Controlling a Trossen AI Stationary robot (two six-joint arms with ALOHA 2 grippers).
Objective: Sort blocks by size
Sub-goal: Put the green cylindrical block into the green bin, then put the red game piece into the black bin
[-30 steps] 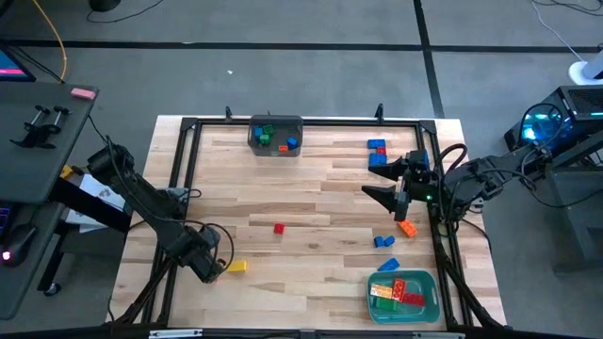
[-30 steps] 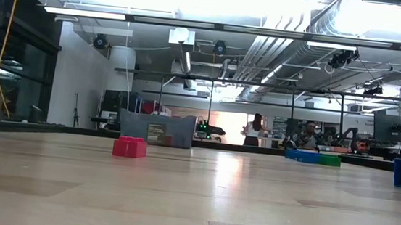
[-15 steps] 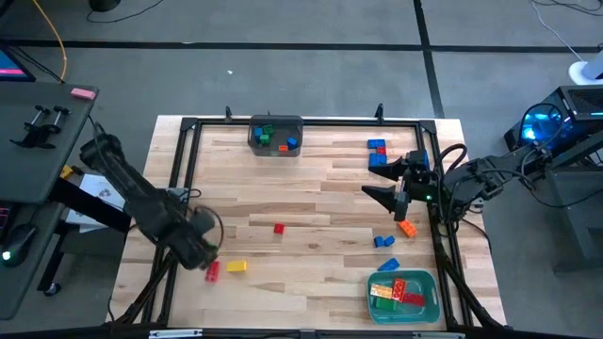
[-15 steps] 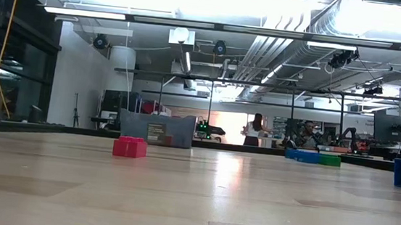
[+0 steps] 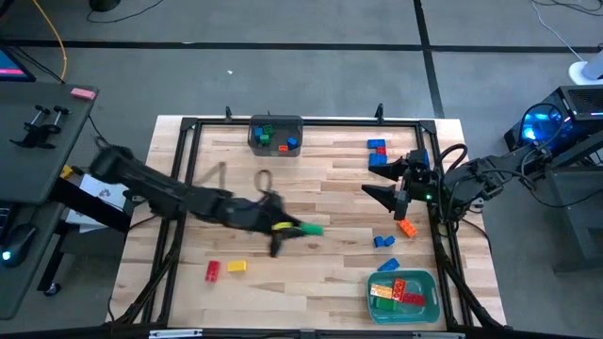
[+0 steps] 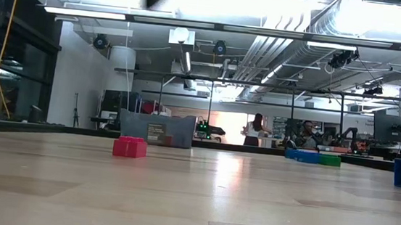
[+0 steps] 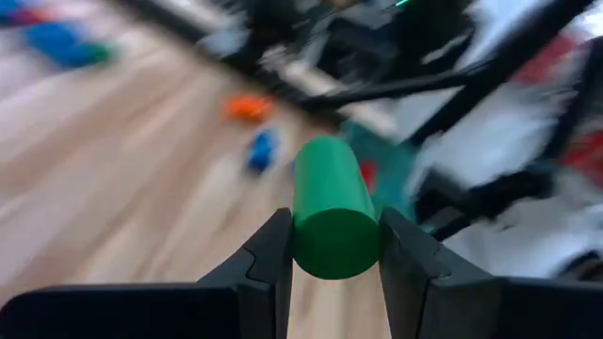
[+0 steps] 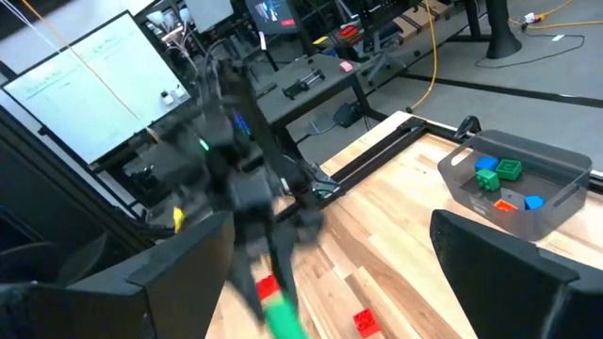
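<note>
My left gripper [image 5: 298, 229] hangs above the middle of the table, shut on a long green block [image 7: 330, 202] that sticks out past the fingertips; the block also shows in the high view [image 5: 312, 229]. My right gripper [image 5: 380, 179] waits open and empty near the table's right edge. A red brick [image 5: 212, 271] and a yellow brick [image 5: 236, 266] lie at the near left. Another red brick [image 6: 130, 147] lies on the table; the left arm hides it from above. Blue bricks [image 5: 377, 147] lie at the far right. More blue bricks [image 5: 383, 241] and an orange one [image 5: 406, 227] lie lower right. My left gripper pinches the green block by two opposite long sides [image 7: 300, 226] between its two fingers, which lie along it. The fingers come from the table's left. The block's free end [image 5: 316, 229] points toward the table's right edge, and the block is lifted clear of the table.
A dark grey bin [image 5: 275, 137] with several blocks stands at the far edge. A teal tray [image 5: 403, 294] with several blocks stands at the near right. A black frame [image 5: 188, 151] runs around the tabletop. People show in the room beyond the table.
My left gripper has swung fast from the near left corner toward the table's middle and right, clear of the table, and now shows the green block in its fingers. The red brick beside the yellow one, first covered by the gripper, now lies in plain view.
</note>
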